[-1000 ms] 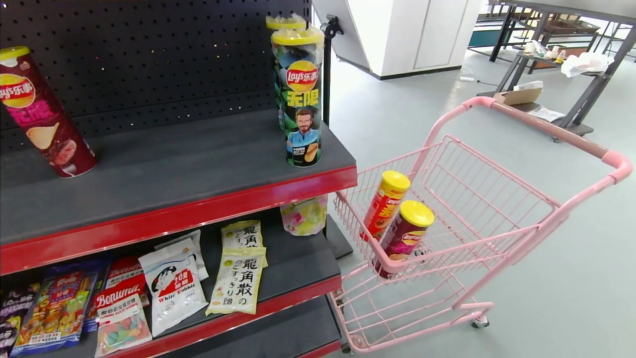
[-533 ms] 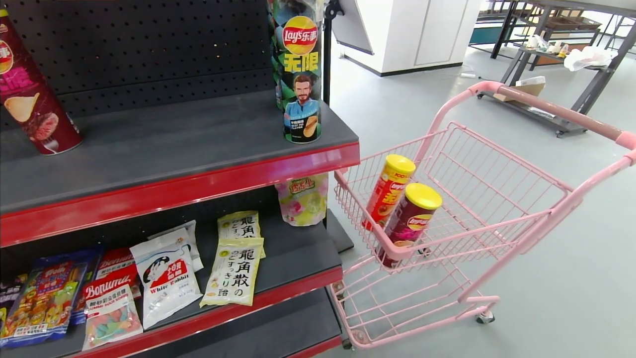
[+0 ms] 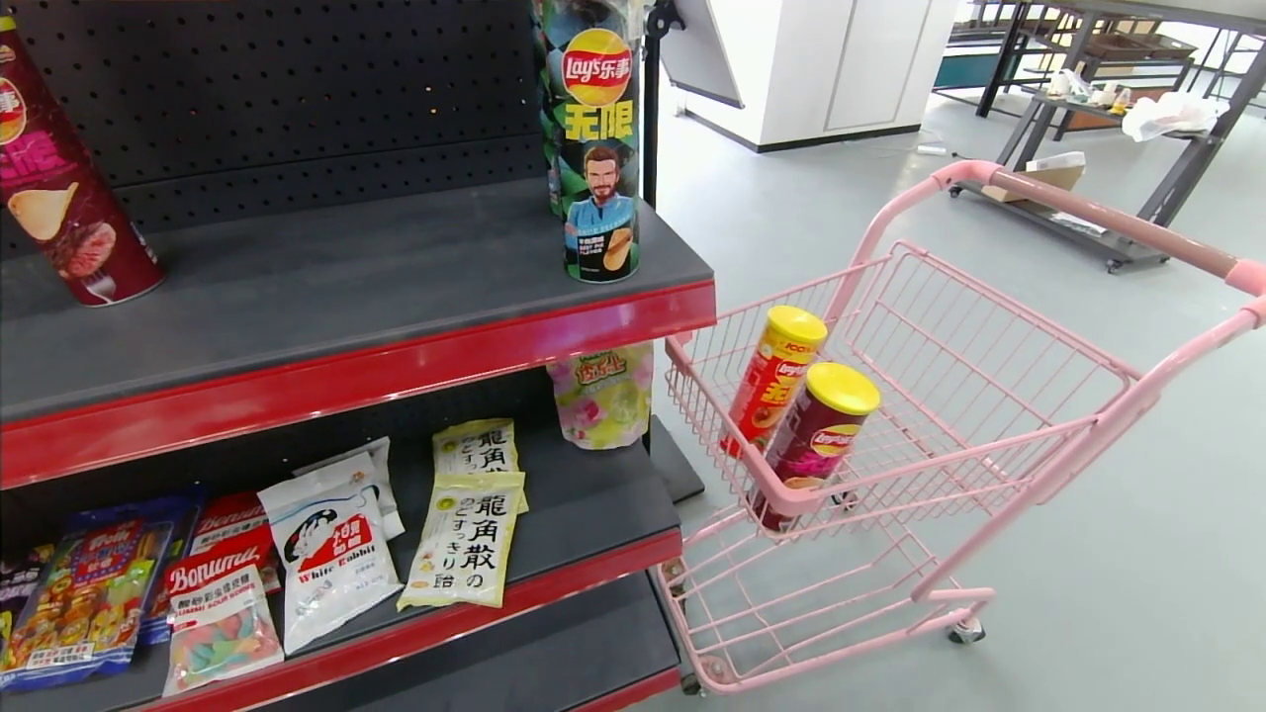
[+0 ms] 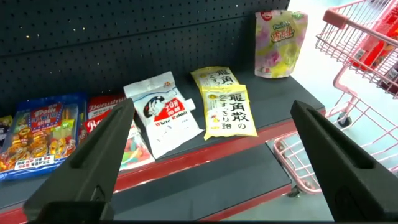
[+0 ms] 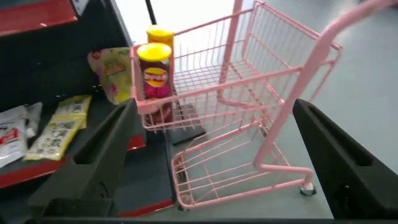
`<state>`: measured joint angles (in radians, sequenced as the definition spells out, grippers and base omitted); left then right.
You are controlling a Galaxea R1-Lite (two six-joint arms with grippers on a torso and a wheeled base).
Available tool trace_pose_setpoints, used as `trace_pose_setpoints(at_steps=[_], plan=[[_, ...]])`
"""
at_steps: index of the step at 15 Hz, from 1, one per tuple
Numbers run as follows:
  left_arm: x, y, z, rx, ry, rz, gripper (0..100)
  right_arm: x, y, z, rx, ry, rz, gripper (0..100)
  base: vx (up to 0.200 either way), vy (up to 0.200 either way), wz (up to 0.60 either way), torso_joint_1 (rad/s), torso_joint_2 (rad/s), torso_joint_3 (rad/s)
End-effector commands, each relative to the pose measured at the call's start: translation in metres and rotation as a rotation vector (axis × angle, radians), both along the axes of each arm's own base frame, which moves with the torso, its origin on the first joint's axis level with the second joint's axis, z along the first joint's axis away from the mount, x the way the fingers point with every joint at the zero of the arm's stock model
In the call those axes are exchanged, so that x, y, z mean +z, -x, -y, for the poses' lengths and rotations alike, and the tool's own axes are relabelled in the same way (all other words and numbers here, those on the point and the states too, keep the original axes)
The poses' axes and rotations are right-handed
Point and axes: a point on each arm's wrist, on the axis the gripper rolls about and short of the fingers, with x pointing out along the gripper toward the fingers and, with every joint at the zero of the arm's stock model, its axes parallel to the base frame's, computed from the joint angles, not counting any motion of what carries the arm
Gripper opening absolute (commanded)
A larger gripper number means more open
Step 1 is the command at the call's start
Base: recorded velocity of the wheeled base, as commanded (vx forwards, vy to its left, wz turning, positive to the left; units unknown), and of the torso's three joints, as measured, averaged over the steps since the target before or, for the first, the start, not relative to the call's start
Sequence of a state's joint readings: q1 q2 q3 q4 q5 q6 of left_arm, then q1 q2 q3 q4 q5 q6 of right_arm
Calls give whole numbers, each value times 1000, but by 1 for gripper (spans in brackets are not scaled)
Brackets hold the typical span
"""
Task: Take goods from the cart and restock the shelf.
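Since both arms are free, the next move turns on which one sits closer to the stock. The pink cart [image 3: 1088,225] fills the right half of the head frame, and its basket holds two chip cans at the corner nearest the shelf: a red can with a yellow lid [image 3: 771,386] and, touching it in front, a maroon can [image 3: 813,440]. Both stand on end and lean a little, tops tipped toward the right of the frame, so their long axis runs close to vertical.

My right pincer [image 5: 214,104] is spread wide and holds nothing. Its camera looks straight at the basket, with the maroon can framed ahead of the open fingers but well apart from them. My left pincer [image 4: 211,104] is likewise fully open and empty, and it faces the lower shelf's candy bags [image 4: 229,112], with the cart off to one side.

I judge the right arm the nearer one, and a sideways grasp around the maroon can's body the natural approach. The upper shelf board [image 3: 297,287] in the left half of the head frame has bare room between a maroon can [image 3: 59,208] at upper left and a green can [image 3: 598,148] at top centre.
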<state>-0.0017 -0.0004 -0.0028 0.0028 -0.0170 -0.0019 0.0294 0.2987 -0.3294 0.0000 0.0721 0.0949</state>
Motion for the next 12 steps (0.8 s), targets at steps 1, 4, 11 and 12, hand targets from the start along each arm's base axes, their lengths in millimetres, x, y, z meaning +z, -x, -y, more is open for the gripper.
trace_pose_setpoints(at_steps=[1, 4, 11, 12], plan=[[0, 0, 0, 0, 1, -2, 100, 59, -127, -18, 193, -20, -225, 100, 0, 0, 0, 0, 0, 0], [0, 0, 0, 0, 1, 0, 100, -4, -190, -31, 220, -12, -358, 100, 0, 0, 0, 0, 0, 0], [0, 0, 0, 0, 0, 0, 100, -52, -245, -55, 312, -3, -437, 100, 0, 0, 0, 0, 0, 0], [0, 0, 0, 0, 0, -2, 100, -53, -244, -63, 345, 3, -441, 100, 0, 0, 0, 0, 0, 0]])
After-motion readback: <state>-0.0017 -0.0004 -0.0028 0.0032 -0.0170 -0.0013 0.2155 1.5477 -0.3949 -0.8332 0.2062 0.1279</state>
